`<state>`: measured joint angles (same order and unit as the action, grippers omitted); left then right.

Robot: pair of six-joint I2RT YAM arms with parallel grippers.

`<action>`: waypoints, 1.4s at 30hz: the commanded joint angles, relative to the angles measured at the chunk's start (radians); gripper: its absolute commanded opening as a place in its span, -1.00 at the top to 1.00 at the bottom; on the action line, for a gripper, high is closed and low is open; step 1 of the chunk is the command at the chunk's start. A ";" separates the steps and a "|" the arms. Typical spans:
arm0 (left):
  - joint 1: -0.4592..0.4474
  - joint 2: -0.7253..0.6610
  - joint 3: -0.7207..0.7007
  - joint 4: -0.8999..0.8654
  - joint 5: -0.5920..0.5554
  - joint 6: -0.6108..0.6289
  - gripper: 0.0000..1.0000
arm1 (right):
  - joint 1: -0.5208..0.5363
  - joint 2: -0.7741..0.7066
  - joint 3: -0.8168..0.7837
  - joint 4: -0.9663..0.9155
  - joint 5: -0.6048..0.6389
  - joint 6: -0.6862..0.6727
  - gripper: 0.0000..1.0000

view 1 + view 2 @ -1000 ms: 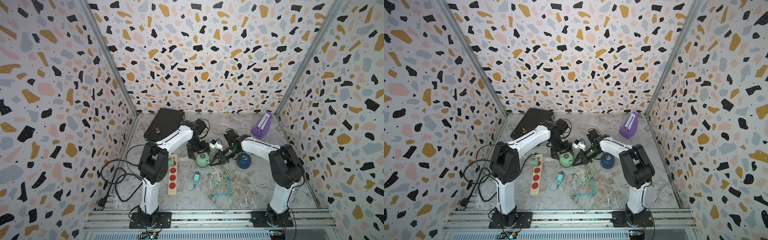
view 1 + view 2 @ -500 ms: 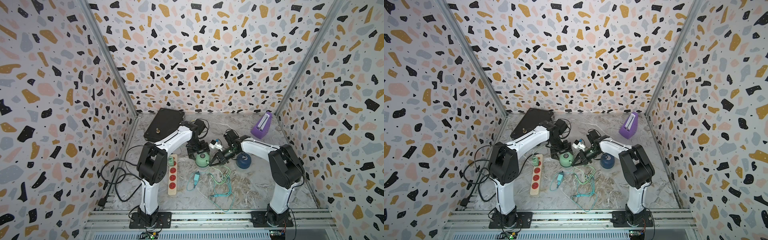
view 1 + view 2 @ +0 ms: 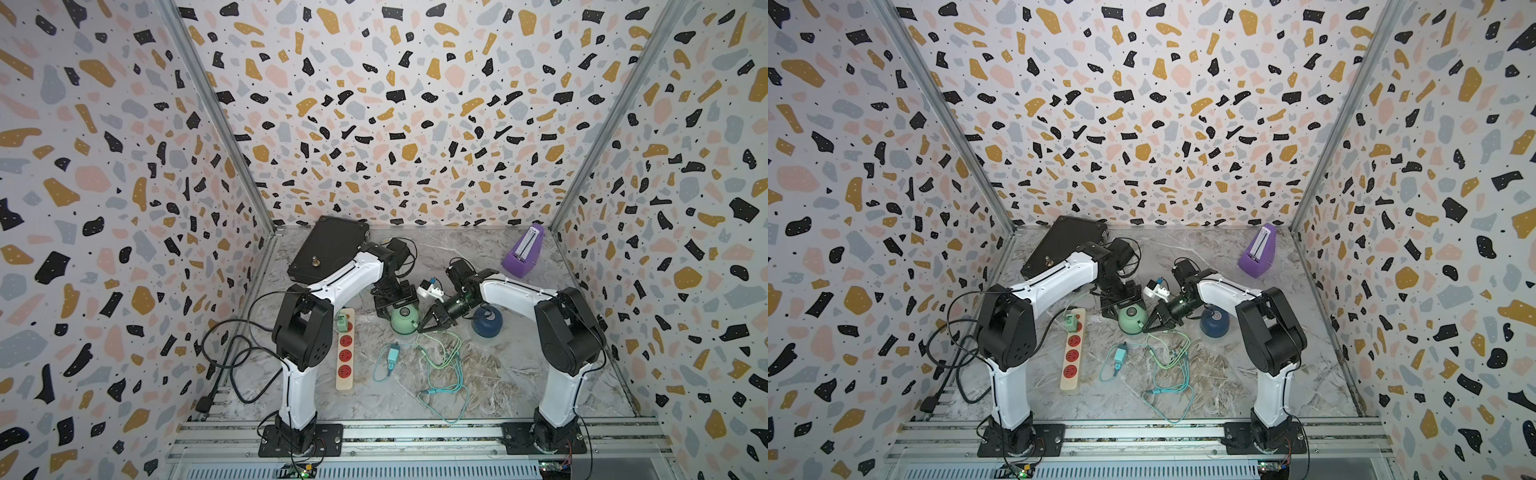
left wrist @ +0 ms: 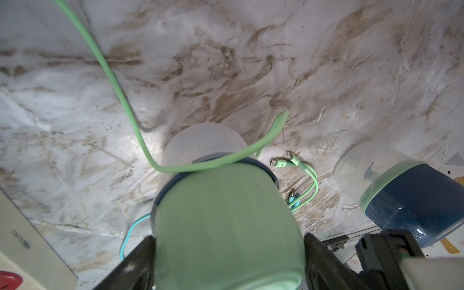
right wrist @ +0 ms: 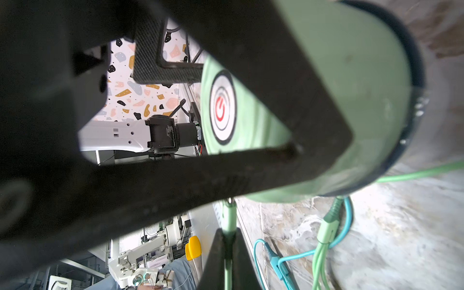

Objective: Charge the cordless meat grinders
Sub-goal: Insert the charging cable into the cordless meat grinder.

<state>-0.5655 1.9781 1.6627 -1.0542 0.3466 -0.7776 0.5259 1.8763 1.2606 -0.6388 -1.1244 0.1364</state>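
The mint green meat grinder (image 3: 404, 321) (image 3: 1131, 318) stands mid-table. My left gripper (image 3: 397, 305) (image 4: 228, 263) comes down on it from behind and is shut on its dome (image 4: 226, 226), one finger (image 4: 135, 263) on each side. Its white button (image 5: 222, 110) shows in the right wrist view. My right gripper (image 3: 428, 326) (image 5: 228, 231) is shut on the plug end of a light green cable (image 5: 229, 213), whose tip is at the grinder's lower side (image 5: 351, 100). The navy blue meat grinder (image 3: 487, 322) (image 4: 406, 200) stands free to the right.
A power strip (image 3: 345, 349) with a green adapter (image 3: 343, 322) plugged in lies left of the grinders. A loose teal adapter (image 3: 392, 356) and tangled cables (image 3: 440, 365) lie in front. A black case (image 3: 328, 249) and a purple metronome (image 3: 523, 257) stand at the back.
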 commanded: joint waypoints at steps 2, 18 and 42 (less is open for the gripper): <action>-0.003 0.039 -0.030 -0.058 -0.034 0.018 -0.61 | 0.005 -0.015 0.031 -0.019 0.013 -0.039 1.00; -0.004 0.039 -0.042 -0.050 -0.028 0.018 -0.60 | 0.005 -0.026 0.039 -0.013 0.004 -0.043 1.00; -0.004 0.030 -0.063 -0.035 -0.018 0.013 -0.58 | 0.001 -0.007 0.061 -0.033 0.009 -0.053 1.00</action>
<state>-0.5655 1.9747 1.6558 -1.0477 0.3500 -0.7773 0.5259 1.8767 1.2804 -0.6621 -1.1080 0.0898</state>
